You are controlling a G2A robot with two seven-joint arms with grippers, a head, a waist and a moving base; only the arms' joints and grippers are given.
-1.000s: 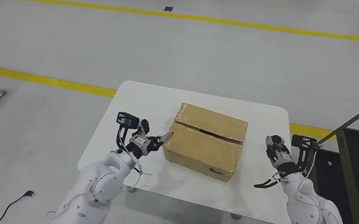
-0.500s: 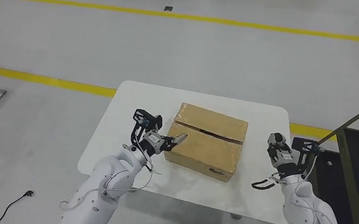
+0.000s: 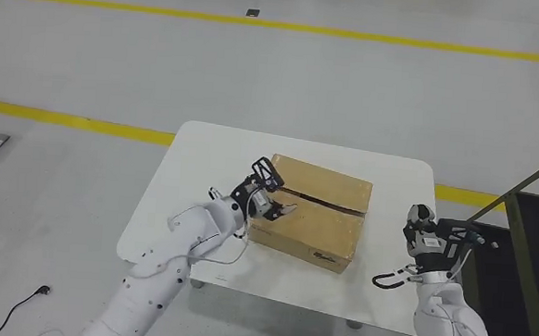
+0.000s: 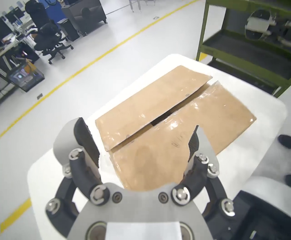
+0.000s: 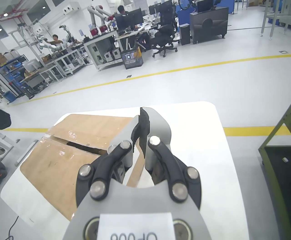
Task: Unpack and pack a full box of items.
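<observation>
A brown cardboard box sits in the middle of the white table, its two top flaps down with a dark slit between them. My left gripper hovers open over the box's left end, beside the seam; its fingers straddle the near flap. My right gripper hangs shut beyond the box's right side, near the table's right edge, with nothing in it. In the right wrist view the box lies beside the right gripper.
A green metal shelf frame stands just past the table's right edge. Bare table top lies left of and behind the box. Yellow floor lines run behind the table.
My left arm has swung from the table's left front up and rightward, and its gripper now sits over the box's left end. The right gripper shifted slightly down and has closed.
</observation>
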